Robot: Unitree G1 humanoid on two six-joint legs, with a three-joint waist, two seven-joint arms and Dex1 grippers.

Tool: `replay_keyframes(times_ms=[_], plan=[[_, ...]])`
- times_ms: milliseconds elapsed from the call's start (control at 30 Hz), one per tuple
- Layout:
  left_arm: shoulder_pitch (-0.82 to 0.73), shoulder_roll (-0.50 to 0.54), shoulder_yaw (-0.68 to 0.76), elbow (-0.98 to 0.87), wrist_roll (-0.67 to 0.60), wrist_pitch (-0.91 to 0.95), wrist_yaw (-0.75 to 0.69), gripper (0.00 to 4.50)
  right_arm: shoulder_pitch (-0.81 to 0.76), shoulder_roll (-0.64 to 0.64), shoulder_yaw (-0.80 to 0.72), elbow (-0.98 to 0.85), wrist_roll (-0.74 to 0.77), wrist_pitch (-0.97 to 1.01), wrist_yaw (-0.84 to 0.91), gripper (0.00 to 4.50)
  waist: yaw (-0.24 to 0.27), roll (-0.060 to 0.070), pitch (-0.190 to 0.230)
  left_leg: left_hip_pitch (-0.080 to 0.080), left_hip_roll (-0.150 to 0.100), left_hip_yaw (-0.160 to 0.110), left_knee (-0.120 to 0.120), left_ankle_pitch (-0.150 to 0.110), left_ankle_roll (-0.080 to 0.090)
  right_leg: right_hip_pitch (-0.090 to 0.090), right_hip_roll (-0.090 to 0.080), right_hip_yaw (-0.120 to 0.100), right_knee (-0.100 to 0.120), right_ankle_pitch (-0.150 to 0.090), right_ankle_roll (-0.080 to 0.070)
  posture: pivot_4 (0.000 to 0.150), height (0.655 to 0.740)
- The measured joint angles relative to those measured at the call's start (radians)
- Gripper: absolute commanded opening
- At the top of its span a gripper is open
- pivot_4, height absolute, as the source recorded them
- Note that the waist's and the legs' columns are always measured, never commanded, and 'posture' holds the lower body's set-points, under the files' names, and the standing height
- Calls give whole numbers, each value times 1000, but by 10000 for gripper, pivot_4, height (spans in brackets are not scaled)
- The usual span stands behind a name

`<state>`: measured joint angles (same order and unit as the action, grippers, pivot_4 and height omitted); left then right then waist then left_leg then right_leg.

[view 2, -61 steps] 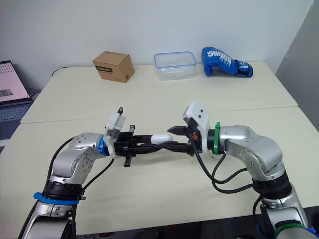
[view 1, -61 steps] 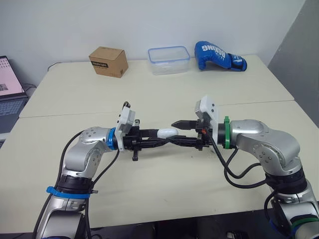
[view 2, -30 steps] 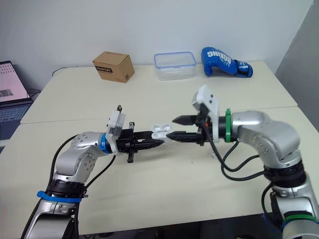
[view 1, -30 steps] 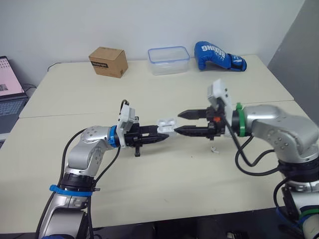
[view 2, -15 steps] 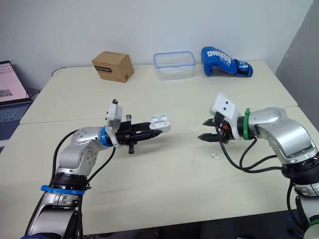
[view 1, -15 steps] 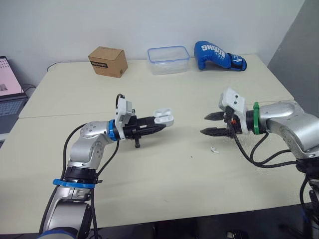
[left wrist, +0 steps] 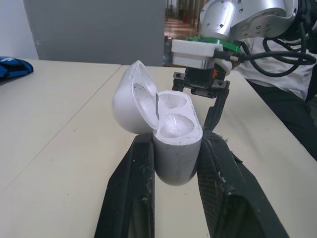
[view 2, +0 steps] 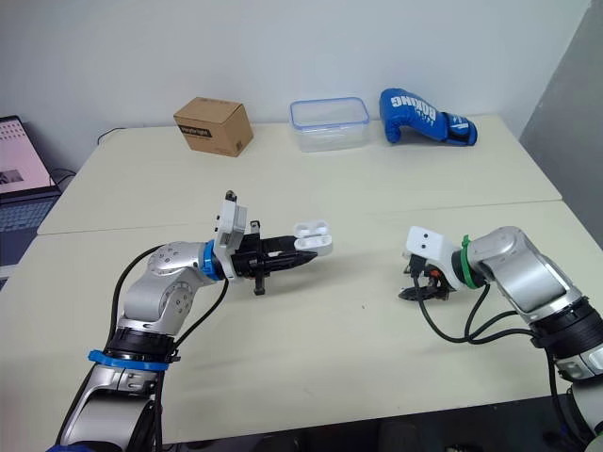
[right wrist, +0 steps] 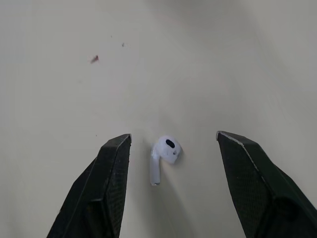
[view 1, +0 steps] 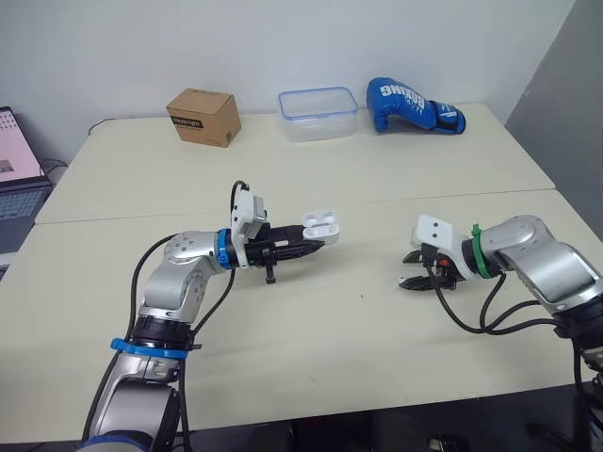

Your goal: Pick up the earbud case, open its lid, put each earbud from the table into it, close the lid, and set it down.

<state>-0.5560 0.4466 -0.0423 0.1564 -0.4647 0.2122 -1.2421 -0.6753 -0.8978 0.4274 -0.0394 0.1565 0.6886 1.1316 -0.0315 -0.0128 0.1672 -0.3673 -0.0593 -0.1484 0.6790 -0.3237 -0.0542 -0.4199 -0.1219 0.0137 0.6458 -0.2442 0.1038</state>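
Note:
My left gripper (view 1: 314, 245) is shut on the white earbud case (view 1: 323, 224), holding it above the middle of the table. The lid (left wrist: 130, 99) stands open, and both cavities of the case (left wrist: 173, 136) look empty. A single white earbud (right wrist: 164, 152) lies on the table to the right. My right gripper (view 1: 412, 269) is down at the table over it, open, with one finger on each side and no contact. In the left wrist view the right gripper (left wrist: 200, 94) shows beyond the case.
Along the table's far edge stand a cardboard box (view 1: 204, 116), a clear plastic container (view 1: 318, 113) and a blue boxing glove (view 1: 415, 105). A laptop (view 1: 14, 160) sits off the left side. A seam (view 1: 141, 215) crosses the tabletop.
The case lid went from shut to open. My right gripper drew away from the case to the right and came down over the earbud. The left arm shifted the case slightly right.

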Motion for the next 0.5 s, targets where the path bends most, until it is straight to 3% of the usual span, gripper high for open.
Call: replay_keyframes(times_ms=[500], plan=[[5,-1,-12,-33,0,28,26,8432,40,44,-5,22,-66,-17,0,28438,1,0,0,0,0,0,0,0,0,0,0,0,0,0,0,1500,7307]])
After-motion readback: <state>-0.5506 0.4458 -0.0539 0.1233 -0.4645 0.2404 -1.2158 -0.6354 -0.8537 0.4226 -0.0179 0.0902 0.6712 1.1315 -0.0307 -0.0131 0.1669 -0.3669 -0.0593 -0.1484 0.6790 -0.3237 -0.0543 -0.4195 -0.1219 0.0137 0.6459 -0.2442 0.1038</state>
